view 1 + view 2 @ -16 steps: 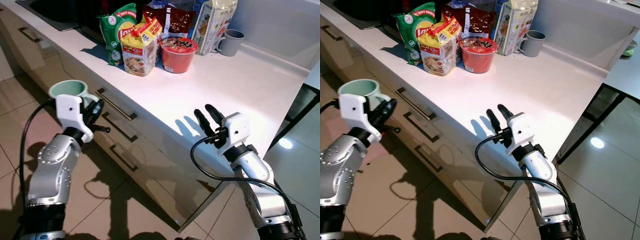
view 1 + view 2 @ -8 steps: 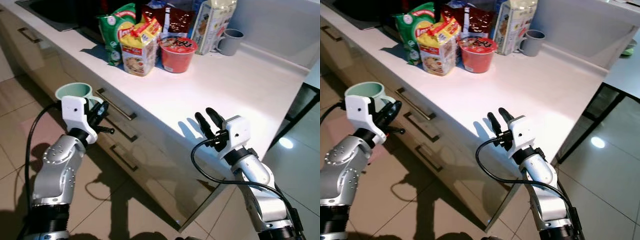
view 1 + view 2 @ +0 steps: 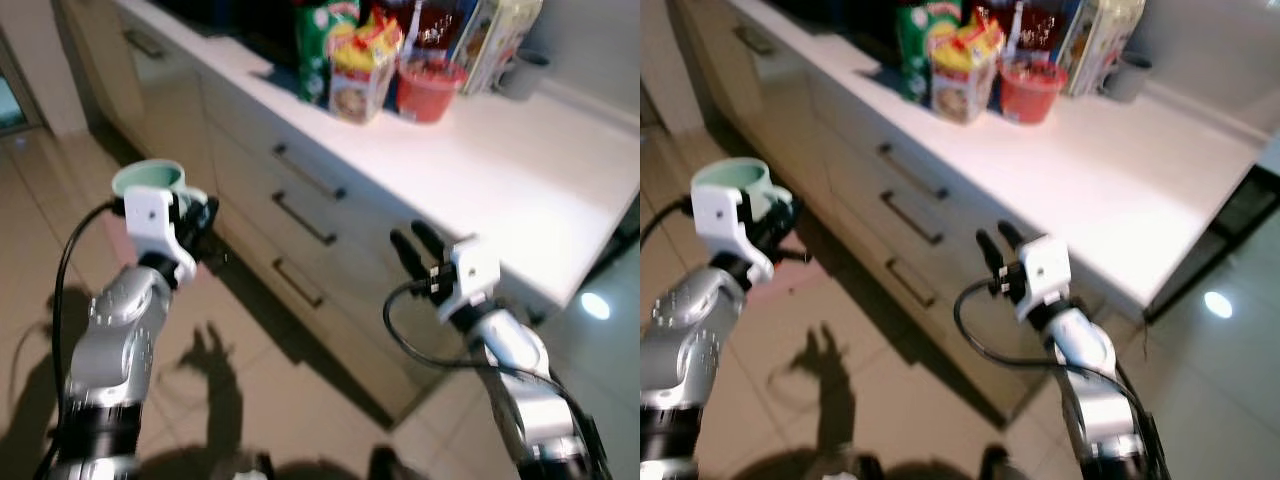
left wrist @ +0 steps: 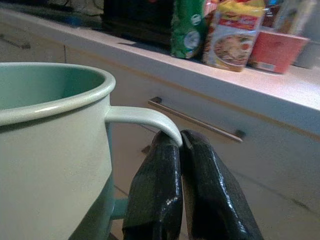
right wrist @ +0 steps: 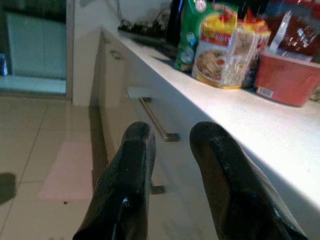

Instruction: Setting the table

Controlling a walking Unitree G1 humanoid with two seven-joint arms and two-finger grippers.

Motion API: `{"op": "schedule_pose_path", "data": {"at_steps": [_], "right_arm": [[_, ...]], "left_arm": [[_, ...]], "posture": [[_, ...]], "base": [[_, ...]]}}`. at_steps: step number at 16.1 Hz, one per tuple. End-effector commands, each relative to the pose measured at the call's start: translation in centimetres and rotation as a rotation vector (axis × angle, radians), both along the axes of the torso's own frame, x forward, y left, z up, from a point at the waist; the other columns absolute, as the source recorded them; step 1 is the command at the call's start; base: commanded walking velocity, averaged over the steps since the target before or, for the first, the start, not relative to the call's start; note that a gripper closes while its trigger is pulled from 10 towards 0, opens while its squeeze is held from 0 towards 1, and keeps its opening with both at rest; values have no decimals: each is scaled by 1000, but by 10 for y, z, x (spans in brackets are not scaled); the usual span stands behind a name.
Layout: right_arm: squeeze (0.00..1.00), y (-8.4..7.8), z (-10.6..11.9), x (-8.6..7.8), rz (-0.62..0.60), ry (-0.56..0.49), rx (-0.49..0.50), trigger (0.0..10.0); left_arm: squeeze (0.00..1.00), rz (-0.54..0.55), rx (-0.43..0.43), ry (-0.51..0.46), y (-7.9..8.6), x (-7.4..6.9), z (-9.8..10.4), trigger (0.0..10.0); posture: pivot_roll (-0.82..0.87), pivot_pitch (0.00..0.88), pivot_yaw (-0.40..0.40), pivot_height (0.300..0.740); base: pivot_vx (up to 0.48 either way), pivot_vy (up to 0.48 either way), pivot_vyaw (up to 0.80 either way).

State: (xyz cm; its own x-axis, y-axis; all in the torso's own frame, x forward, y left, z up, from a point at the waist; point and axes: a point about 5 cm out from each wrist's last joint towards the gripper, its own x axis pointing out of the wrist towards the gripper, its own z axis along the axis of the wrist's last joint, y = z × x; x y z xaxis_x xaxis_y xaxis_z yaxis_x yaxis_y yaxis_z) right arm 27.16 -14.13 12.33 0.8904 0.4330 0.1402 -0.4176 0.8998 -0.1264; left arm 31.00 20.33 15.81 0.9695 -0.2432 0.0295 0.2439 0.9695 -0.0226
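A pale green mug (image 3: 150, 180) hangs upright at the left, in front of the counter's drawers and above the floor. My left gripper (image 3: 200, 216) is shut on its handle; in the left wrist view the two black fingers (image 4: 165, 185) pinch the thin handle (image 4: 145, 119) beside the mug's wall (image 4: 50, 160). At the right, my right gripper (image 3: 412, 243) stands open and holds nothing, below the edge of the white counter (image 3: 530, 180). In the right wrist view its fingers (image 5: 130, 170) are spread apart.
On the counter stand a green snack bag (image 3: 318, 45), a yellow noodle pack (image 3: 362, 70), a red noodle cup (image 3: 430, 78), a carton (image 3: 495, 35) and a grey mug (image 3: 520, 72). Drawers with bar handles (image 3: 305, 172) face me. Tiled floor (image 3: 250, 380) lies below.
The camera has pulled back and turned, so the counter now sits farther away and the picture is blurred. Both arms keep their poses; the mug stays in the left gripper.
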Motion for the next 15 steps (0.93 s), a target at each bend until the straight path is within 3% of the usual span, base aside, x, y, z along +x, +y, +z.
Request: {"op": "schedule_pose_path", "data": {"at_steps": [1, 11, 15], "right_arm": [[0, -5, 0, 1, -9, -2, -6, 10000], [0, -6, -7, 1, -14, 8, -4, 10000], [0, -6, -7, 1, -18, 10, -5, 10000]], "left_arm": [[0, -10, 8, -3, -3, -1, 0, 0], [0, -21, 63, -21, -6, 1, 2, 0], [0, -36, 99, -22, -11, 3, 2, 0]], "posture": [[88, 0, -58, 740], [90, 0, -50, 740], [86, 0, -45, 740]], "base": [[0, 0, 0], [0, 0, 0], [-202, -363, 0]]}}
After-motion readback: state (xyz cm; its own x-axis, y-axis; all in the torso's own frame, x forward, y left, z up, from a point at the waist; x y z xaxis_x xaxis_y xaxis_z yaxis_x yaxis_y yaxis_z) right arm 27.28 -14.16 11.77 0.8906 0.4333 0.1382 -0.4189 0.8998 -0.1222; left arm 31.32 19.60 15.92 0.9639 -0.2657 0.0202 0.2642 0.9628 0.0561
